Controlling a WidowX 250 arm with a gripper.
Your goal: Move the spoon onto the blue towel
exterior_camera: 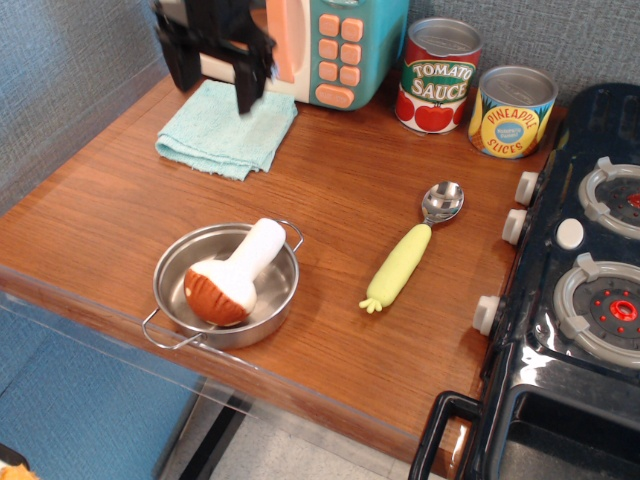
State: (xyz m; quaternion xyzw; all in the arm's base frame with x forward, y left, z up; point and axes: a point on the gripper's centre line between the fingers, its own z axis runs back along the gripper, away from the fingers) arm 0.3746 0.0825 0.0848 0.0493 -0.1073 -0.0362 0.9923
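The spoon (411, 246) lies on the wooden counter right of centre, its silver bowl pointing away and its pale yellow-green handle toward the front. The blue towel (222, 132) lies folded at the back left. My black gripper (212, 88) hangs over the towel's far edge, in front of the toy microwave, with its two fingers spread apart and nothing between them. It is far to the left of the spoon.
A steel pan (172, 270) with a plush mushroom (232, 276) stands front left. A teal toy microwave (335, 45), a tomato sauce can (438, 76) and a pineapple can (511, 111) line the back. A black toy stove (580, 290) fills the right side.
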